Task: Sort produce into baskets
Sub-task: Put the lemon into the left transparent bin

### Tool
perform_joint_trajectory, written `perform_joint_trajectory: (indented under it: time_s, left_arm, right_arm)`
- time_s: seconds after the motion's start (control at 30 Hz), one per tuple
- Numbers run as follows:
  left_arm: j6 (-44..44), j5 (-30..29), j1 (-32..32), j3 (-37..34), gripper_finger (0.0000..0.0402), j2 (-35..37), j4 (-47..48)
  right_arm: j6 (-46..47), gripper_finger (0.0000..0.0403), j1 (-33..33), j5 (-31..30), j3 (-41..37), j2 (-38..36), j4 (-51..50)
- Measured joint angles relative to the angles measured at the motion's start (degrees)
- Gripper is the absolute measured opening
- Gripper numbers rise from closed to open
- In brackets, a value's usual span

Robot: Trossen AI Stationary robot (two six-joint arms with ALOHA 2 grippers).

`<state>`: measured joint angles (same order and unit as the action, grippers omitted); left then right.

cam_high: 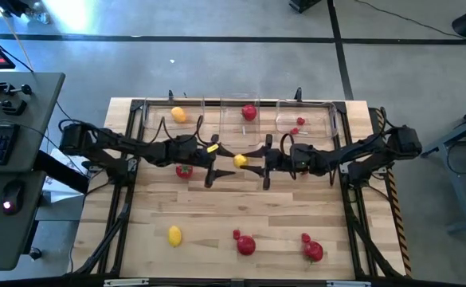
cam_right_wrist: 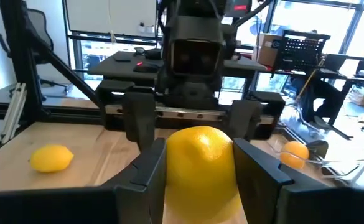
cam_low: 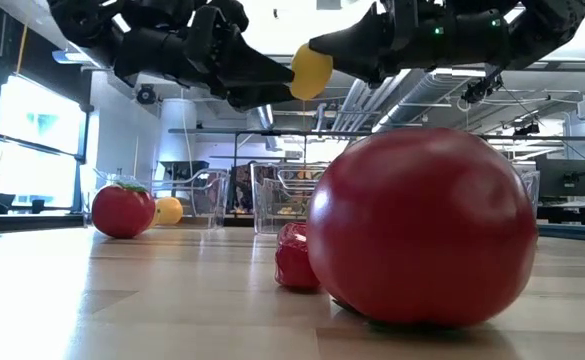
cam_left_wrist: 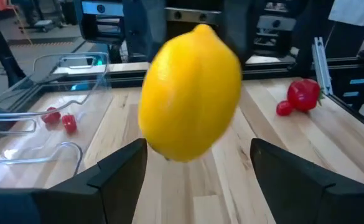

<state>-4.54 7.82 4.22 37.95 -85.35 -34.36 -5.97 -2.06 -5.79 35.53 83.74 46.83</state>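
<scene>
A yellow lemon point(cam_high: 240, 160) hangs above the table's middle, between my two grippers, which face each other. My right gripper point(cam_right_wrist: 199, 165) is shut on it. My left gripper point(cam_left_wrist: 197, 162) is open. Its fingers stand on either side of the lemon point(cam_left_wrist: 191, 93); I cannot tell whether they touch it. Three clear baskets stand along the far edge. The left basket point(cam_high: 159, 119) holds an orange lemon point(cam_high: 178, 115). The middle basket point(cam_high: 231, 119) holds a red fruit point(cam_high: 249, 112). The right basket point(cam_high: 316, 121) holds small red berries point(cam_high: 298, 124). My right gripper pinches the lemon's two sides point(cam_right_wrist: 175, 162) between its two fingers. The fingers come level from the table's right. The lemon is lifted clear of the table, as the low view point(cam_low: 311, 72) shows.
Loose on the table lie a green-topped red fruit point(cam_high: 184, 170) under my left arm, a yellow lemon point(cam_high: 174, 235), and red fruits point(cam_high: 245, 244) point(cam_high: 313, 251) with small berries point(cam_high: 236, 233) point(cam_high: 305, 237) near the front edge. A red fruit point(cam_low: 422, 230) fills the low view's foreground.
</scene>
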Motion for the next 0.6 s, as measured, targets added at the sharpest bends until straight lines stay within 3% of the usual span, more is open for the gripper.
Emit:
perform_joint_trajectory:
  time_s: [0.37,0.6]
  left_arm:
    - [0.2,-0.5,-0.9,2.3,0.0268,-2.1,-0.3]
    - [0.1,-0.9,-0.9,2.3,0.0225,-2.1,-0.3]
  right_arm:
    - [0.2,0.0138,-0.4,0.5,0.0,3.4,4.6]
    - [1.2,0.0155,-0.4,0.1,0.0,3.4,4.7]
